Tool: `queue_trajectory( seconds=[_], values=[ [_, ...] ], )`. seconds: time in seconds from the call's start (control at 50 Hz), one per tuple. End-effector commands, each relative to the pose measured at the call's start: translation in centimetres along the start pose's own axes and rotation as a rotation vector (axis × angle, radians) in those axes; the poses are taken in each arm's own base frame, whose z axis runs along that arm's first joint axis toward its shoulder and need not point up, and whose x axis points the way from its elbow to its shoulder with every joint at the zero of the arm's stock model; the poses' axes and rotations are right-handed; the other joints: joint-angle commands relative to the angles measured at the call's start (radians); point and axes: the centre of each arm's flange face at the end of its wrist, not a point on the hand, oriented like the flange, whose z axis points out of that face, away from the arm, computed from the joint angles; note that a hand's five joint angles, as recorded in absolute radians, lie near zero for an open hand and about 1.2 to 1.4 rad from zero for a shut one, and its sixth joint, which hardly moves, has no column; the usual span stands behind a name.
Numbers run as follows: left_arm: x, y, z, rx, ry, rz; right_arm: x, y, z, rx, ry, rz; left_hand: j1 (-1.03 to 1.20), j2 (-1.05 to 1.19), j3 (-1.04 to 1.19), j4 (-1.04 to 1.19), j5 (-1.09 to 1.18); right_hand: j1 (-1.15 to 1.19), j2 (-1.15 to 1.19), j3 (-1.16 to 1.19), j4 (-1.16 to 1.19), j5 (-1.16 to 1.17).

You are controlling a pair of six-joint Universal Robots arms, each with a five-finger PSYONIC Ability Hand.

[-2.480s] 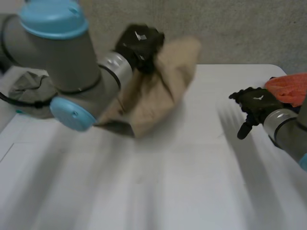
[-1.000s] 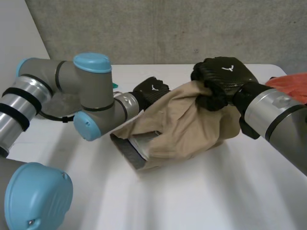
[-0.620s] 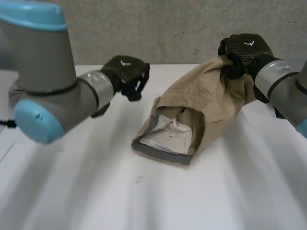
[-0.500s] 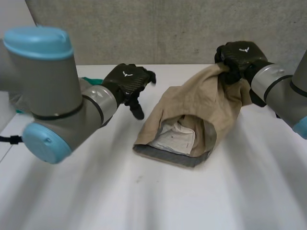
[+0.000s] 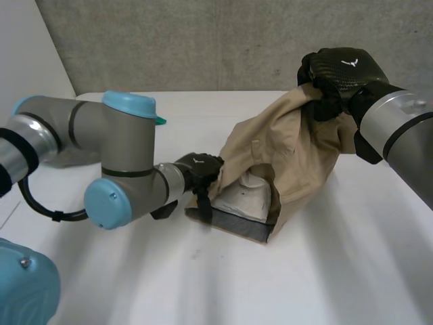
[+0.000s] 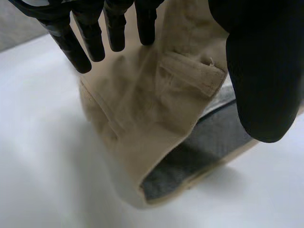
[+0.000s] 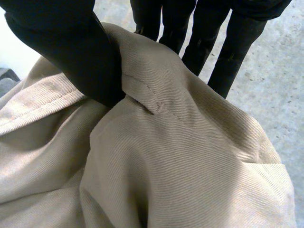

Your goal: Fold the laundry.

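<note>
A tan pair of shorts (image 5: 291, 149) hangs from my right hand (image 5: 338, 78), which is raised over the far right of the table. In the right wrist view its thumb (image 7: 66, 42) and fingers pinch a fold of the tan cloth (image 7: 180, 156). The waistband end (image 5: 237, 223) rests on the table, gaping, with grey lining and white pocket cloth inside. My left hand (image 5: 201, 172) is low at the waistband's left end. In the left wrist view its fingers (image 6: 90, 38) stand straight above the tan cloth (image 6: 156, 109), thumb apart over the grey lining, holding nothing.
The white table (image 5: 270, 284) runs wide in front of the shorts. A small green item (image 5: 160, 121) peeks out behind my left arm's elbow. A concrete wall closes the table's far edge.
My left hand let go of the shorts, opened, swung off to the left and came back down to the waistband. My right hand kept its hold and carried the top end up and right.
</note>
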Motion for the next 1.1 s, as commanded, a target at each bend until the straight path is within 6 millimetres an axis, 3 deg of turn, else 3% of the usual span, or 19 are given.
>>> queue_trajectory(
  seconds=[0.02, 0.04, 0.08, 0.16, 0.24, 0.26, 0.34, 0.38, 0.48, 0.54, 0.6, 0.62, 0.68, 0.7, 0.74, 0.78, 0.9, 1.02, 1.1],
  values=[
    [-0.8, -0.8, 2.1, 0.096, -0.123, 0.011, -0.9, 0.4, -0.5, -0.023, -0.002, 0.046, 0.980, 0.973, 0.971, 0.976, 0.954, 0.285, 0.238, 0.221, 0.204, 0.225],
    [-1.1, -1.1, 2.2, 0.113, -0.150, 0.008, -0.9, 0.6, -0.4, -0.028, 0.000, 0.054, 1.198, 1.191, 1.189, 1.194, 1.172, 0.285, 0.238, 0.221, 0.204, 0.225],
    [-2.3, -2.2, 2.1, 0.159, -0.251, -0.011, -0.5, 0.7, -0.2, -0.029, 0.014, 0.059, 1.201, 1.193, 1.191, 1.196, 1.174, 0.285, 0.238, 0.221, 0.204, 0.225],
    [-4.3, -5.0, -0.4, 0.207, -0.385, -0.042, 1.5, 2.7, 1.5, -0.079, 0.066, 0.059, 1.201, 1.193, 1.191, 1.196, 1.174, 0.285, 0.238, 0.221, 0.204, 0.225],
    [-4.7, -6.7, -3.8, 0.228, -0.385, -0.047, 3.6, 4.1, 4.4, -0.084, 0.079, 0.005, 1.201, 1.193, 1.191, 1.196, 1.174, 0.285, 0.238, 0.221, 0.204, 0.225],
    [-4.6, -7.4, -5.6, 0.242, -0.380, -0.042, 4.3, 4.3, 5.9, -0.067, 0.067, -0.023, 1.201, 1.193, 1.191, 1.196, 1.174, 0.285, 0.238, 0.221, 0.204, 0.225],
    [-3.1, -8.2, -9.7, 0.280, -0.361, -0.023, 5.5, 4.9, 9.3, -0.006, 0.009, -0.075, 1.201, 1.193, 1.191, 1.196, 1.174, 0.285, 0.238, 0.221, 0.204, 0.225],
    [-1.7, -7.7, -11.1, 0.281, -0.347, -0.008, 5.8, 5.7, 11.8, 0.060, -0.063, -0.075, 1.201, 1.193, 1.191, 1.196, 1.174, 0.285, 0.238, 0.221, 0.204, 0.225],
    [2.7, -5.5, -11.5, 0.313, -0.301, 0.030, 4.9, 6.9, 14.1, 0.133, -0.205, -0.016, 1.201, 1.193, 1.191, 1.196, 1.174, 0.285, 0.238, 0.221, 0.204, 0.225],
    [5.1, -3.5, -10.1, 0.309, -0.282, 0.050, 3.5, 8.5, 14.8, 0.141, -0.305, 0.041, 1.201, 1.193, 1.191, 1.196, 1.174, 0.285, 0.238, 0.221, 0.204, 0.225],
    [7.9, -0.5, -7.3, 0.262, -0.280, 0.075, 2.4, 10.8, 15.5, 0.163, -0.385, 0.043, 1.201, 1.193, 1.191, 1.196, 1.174, 0.285, 0.238, 0.221, 0.204, 0.225],
    [8.6, 0.5, -6.5, 0.233, -0.289, 0.081, 2.3, 11.7, 15.5, 0.157, -0.385, 0.038, 1.201, 1.193, 1.191, 1.196, 1.174, 0.255, 0.208, 0.191, 0.174, 0.196],
    [9.4, 1.3, -5.7, 0.200, -0.306, 0.088, 2.6, 12.8, 15.2, 0.127, -0.365, 0.026, 1.201, 1.193, 1.191, 1.196, 1.174, -0.237, -0.283, -0.301, -0.318, -0.296],
    [9.7, 1.3, -5.7, 0.183, -0.314, 0.087, 2.9, 13.1, 14.9, 0.108, -0.343, 0.016, 0.968, 0.961, 0.959, 0.964, 0.942, -0.619, -0.666, -0.683, -0.700, -0.679],
    [9.9, 1.3, -6.0, 0.160, -0.315, 0.083, 3.4, 13.0, 14.6, 0.089, -0.308, -0.002, 0.659, 0.652, 0.650, 0.655, 0.632, -0.937, -0.984, -1.001, -1.018, -0.997],
    [9.9, 0.9, -6.8, 0.129, -0.310, 0.066, 4.2, 12.2, 14.0, 0.065, -0.240, -0.028, 0.360, 0.352, 0.351, 0.355, 0.333, -0.937, -0.984, -1.001, -1.018, -0.997],
    [10.2, -0.8, -9.7, 0.108, -0.255, 0.047, 6.1, 9.1, 11.8, -0.010, -0.103, -0.045, 0.012, 0.005, 0.003, 0.008, -0.015, -0.937, -0.984, -1.001, -1.018, -0.997],
    [9.6, -3.5, -14.2, 0.119, -0.223, 0.064, 6.6, 6.8, 8.6, -0.133, -0.011, -0.021, -0.021, -0.029, -0.030, -0.026, -0.048, -0.937, -0.984, -1.001, -1.018, -0.997],
    [8.3, -5.5, -16.8, 0.163, -0.225, 0.056, 7.2, 6.7, 6.7, -0.241, 0.072, -0.014, -0.021, -0.029, -0.030, -0.026, -0.048, -0.937, -0.984, -1.001, -1.018, -0.997]
  ],
)
